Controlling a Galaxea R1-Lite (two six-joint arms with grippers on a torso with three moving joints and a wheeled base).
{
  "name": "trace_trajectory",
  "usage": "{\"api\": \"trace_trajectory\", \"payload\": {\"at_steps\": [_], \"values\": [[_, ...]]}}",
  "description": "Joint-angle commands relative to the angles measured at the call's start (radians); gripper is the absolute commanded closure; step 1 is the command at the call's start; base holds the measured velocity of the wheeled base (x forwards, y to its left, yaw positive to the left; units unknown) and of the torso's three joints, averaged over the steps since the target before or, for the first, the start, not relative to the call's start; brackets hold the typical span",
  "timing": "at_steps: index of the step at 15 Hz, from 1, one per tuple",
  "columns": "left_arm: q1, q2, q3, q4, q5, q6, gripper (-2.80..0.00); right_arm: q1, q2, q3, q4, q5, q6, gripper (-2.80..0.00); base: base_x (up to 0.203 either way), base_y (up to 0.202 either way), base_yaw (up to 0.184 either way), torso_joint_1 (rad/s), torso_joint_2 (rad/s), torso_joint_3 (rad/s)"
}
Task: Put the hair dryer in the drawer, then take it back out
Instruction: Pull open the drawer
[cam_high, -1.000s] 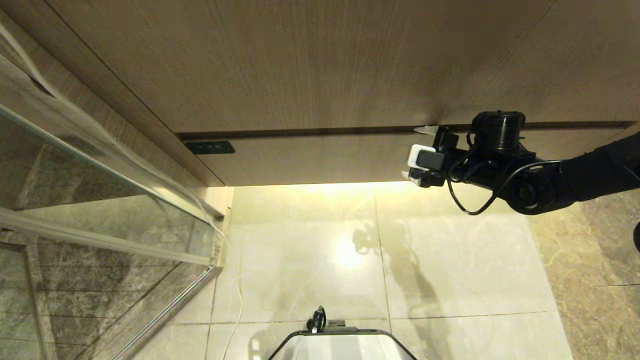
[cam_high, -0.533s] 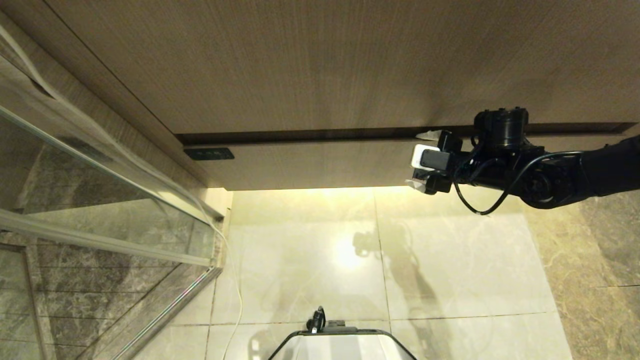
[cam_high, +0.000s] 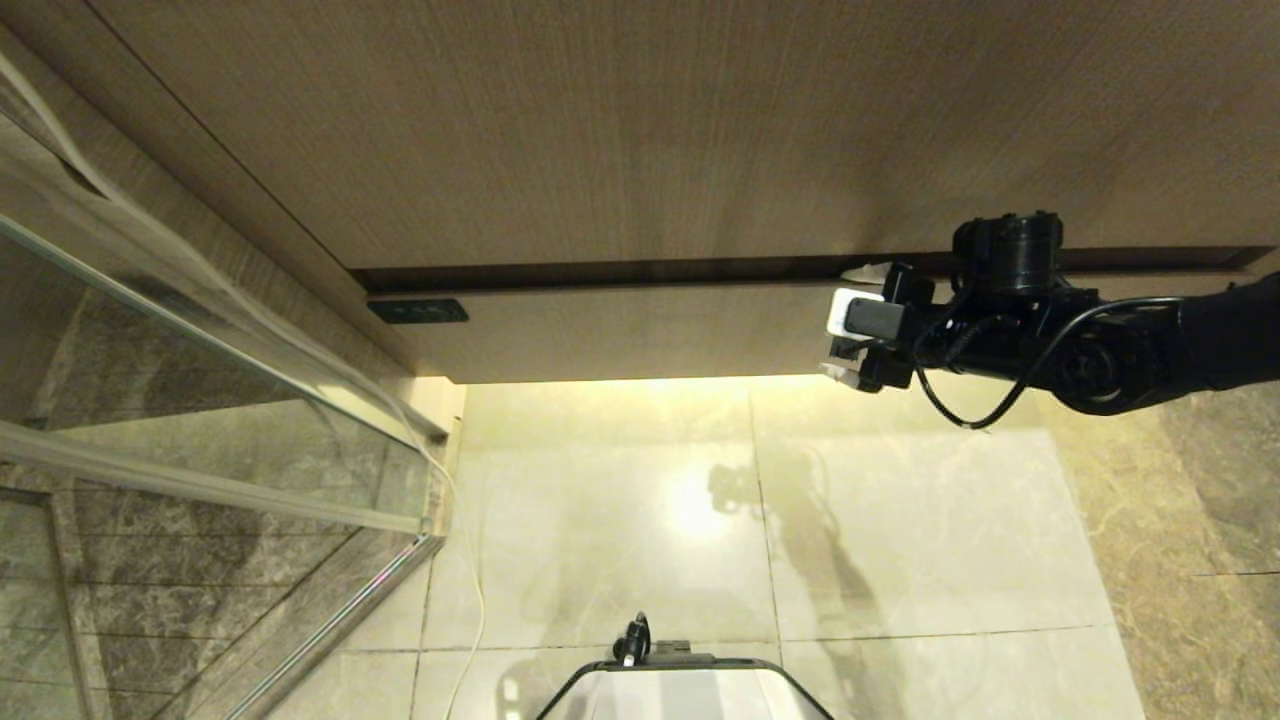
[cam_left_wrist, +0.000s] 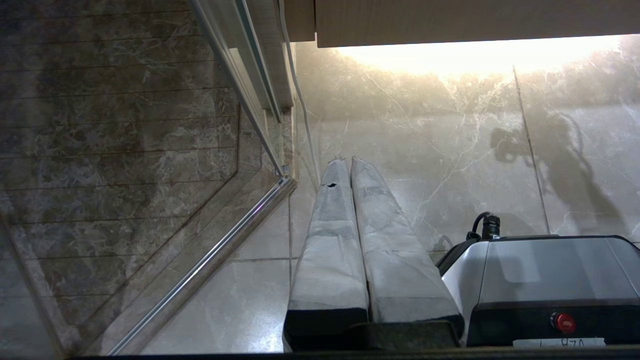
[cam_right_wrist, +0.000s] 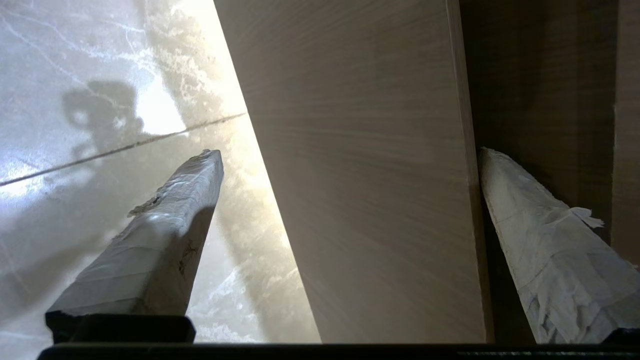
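Head view: right tool (cam_high: 850, 322) at the drawer (cam_high: 640, 330) front's right part, fingers spread wide, one in the dark gap above, one below its lower edge. Dark label (cam_high: 417, 311) at left corner. Hair dryer not visible.

Left wrist view: left tool (cam_left_wrist: 350, 175) fingers pressed together, empty, over floor (cam_left_wrist: 425, 140).

Right wrist view: drawer front between the spread fingers (cam_right_wrist: 165, 210).

The drawer (cam_high: 640, 330) showed only its front; its interior was hidden. Markings on its dark label (cam_high: 417, 311) were too small to read. The right arm (cam_high: 1200, 340) ran off the head view's edge.
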Motion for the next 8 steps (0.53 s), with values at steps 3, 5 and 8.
{"api": "trace_trajectory", "payload": {"at_steps": [3, 5, 8], "values": [[-0.001, 0.000, 0.001, 0.000, 0.000, 0.000, 0.00, 0.000, -0.015, 0.017, 0.046, -0.035, 0.026, -2.80, 0.000, 0.000, 0.000, 0.000, 0.00, 0.000], [0.000, 0.000, 0.000, 0.000, 0.000, 0.000, 0.00, 0.000, -0.022, 0.022, 0.075, -0.042, 0.028, -2.80, 0.000, 0.000, 0.000, 0.000, 0.00, 0.000], [0.000, 0.000, 0.000, 0.000, 0.000, 0.000, 0.00, 0.000, -0.031, 0.039, 0.100, -0.042, 0.028, -2.80, 0.000, 0.000, 0.000, 0.000, 0.00, 0.000]]}}
